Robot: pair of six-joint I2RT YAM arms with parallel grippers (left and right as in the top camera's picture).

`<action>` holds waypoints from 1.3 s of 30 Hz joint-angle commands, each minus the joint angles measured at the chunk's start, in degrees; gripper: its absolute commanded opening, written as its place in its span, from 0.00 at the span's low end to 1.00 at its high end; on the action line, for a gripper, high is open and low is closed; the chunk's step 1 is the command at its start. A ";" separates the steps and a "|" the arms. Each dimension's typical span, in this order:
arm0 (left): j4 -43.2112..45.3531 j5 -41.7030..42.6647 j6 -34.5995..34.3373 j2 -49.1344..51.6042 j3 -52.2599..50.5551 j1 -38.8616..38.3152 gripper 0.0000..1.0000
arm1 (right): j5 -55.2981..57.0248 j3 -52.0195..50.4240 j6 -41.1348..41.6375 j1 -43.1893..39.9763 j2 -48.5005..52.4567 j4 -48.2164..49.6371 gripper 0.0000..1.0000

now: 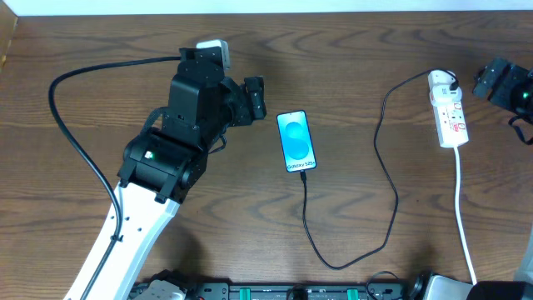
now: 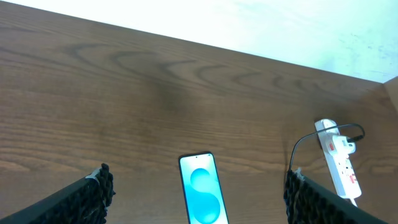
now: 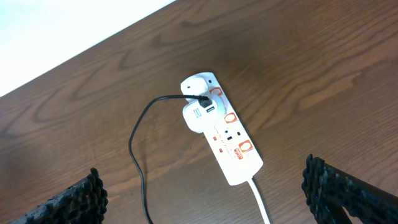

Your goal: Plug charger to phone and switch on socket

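The phone (image 1: pixel 296 140) lies flat mid-table, blue screen up, "Galaxy" lettering at its near end; it also shows in the left wrist view (image 2: pixel 202 194). The thin black charger cable (image 1: pixel 385 167) runs from the phone's near end, loops and rises to a white adapter on the socket (image 1: pixel 450 112). The socket shows in the right wrist view (image 3: pixel 227 134) and the left wrist view (image 2: pixel 340 163). My left gripper (image 2: pixel 198 193) is open, apart from the phone on its left side in the overhead view (image 1: pixel 254 98). My right gripper (image 3: pixel 205 190) is open high to the right of the socket's adapter end.
The socket's white cord (image 1: pixel 463 217) runs toward the table's front edge. A thick black robot cable (image 1: pixel 71 125) arcs at the left. The wood table (image 1: pixel 125 58) ends at a white wall behind.
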 commanded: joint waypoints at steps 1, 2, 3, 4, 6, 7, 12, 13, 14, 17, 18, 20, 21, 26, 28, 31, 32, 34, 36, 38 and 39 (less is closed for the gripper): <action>-0.17 -0.74 0.74 -0.31 0.15 0.17 0.89 | -0.20 0.20 0.63 -0.02 -0.20 -0.31 0.99; -0.17 -0.74 0.74 -0.31 0.15 0.17 0.89 | -0.20 0.17 0.63 -0.02 -0.20 -0.42 0.99; -0.17 -0.74 0.76 -0.31 0.15 0.17 0.89 | -0.20 0.20 0.63 -0.02 -0.20 -0.44 0.99; -0.17 -0.74 0.76 -0.31 0.15 0.17 0.89 | -0.20 0.20 0.63 -0.04 -0.20 -0.44 0.99; -0.17 -0.74 0.76 -0.31 0.13 0.17 0.89 | -0.20 0.17 0.63 -0.02 -0.20 -0.42 0.99; -0.17 -0.74 0.74 -0.31 0.13 0.17 0.89 | -0.20 0.20 0.63 -0.02 -0.20 -0.44 0.99; -0.17 -0.74 0.74 -0.31 0.13 0.17 0.89 | -0.20 0.17 0.63 -0.02 -0.20 -0.44 0.99; -0.17 -0.74 0.74 -0.31 0.13 0.17 0.89 | -0.20 0.20 0.63 -0.02 -0.20 -0.42 0.99; -0.15 -0.74 0.74 -0.31 0.13 0.17 0.89 | -0.20 0.20 0.63 -0.02 -0.20 -0.42 0.99; -0.44 -0.72 0.76 -0.33 0.09 0.13 0.89 | -0.20 0.17 0.63 -0.02 -0.20 -0.46 0.99; -1.25 -0.72 0.74 -0.42 0.09 0.11 0.89 | -0.20 0.17 0.63 -0.02 -0.20 -0.44 0.99; -2.97 -0.76 0.76 -0.85 -0.20 0.11 0.89 | -0.20 0.17 0.63 -0.04 -0.20 -0.44 0.99; -3.98 -0.76 0.76 -1.25 -0.46 0.11 0.89 | -0.20 0.17 0.63 -0.04 -0.17 -0.44 0.99; -4.92 -0.76 0.76 -4.17 -5.49 0.11 0.89 | -0.20 0.17 0.63 -0.04 -0.15 -0.44 0.99; -4.24 -0.76 0.74 -5.42 -8.17 0.11 0.89 | -0.20 0.17 0.63 -0.04 -0.15 -0.44 0.99; -1.29 -0.76 0.74 -8.46 -14.43 0.11 0.89 | -0.20 0.17 0.63 -0.02 -0.15 -0.44 0.99; 0.17 -0.76 0.74 -9.75 -16.79 0.11 0.89 | -0.20 0.17 0.63 -0.02 -0.15 -0.44 0.99; 2.38 -0.76 0.74 -11.89 -20.24 0.11 0.89 | -0.20 0.17 0.63 -0.02 -0.15 -0.46 0.99; 4.70 -0.74 0.74 -14.21 -23.54 0.11 0.89 | -0.20 0.17 0.63 -0.04 -0.15 -0.44 0.99; 8.76 -0.74 0.72 -18.03 -28.26 0.11 0.89 | -0.20 0.17 0.63 -0.04 -0.15 -0.44 0.99; 10.40 -0.74 0.72 -19.52 -29.99 0.11 0.89 | -0.20 0.17 0.63 -0.04 -0.15 -0.44 0.99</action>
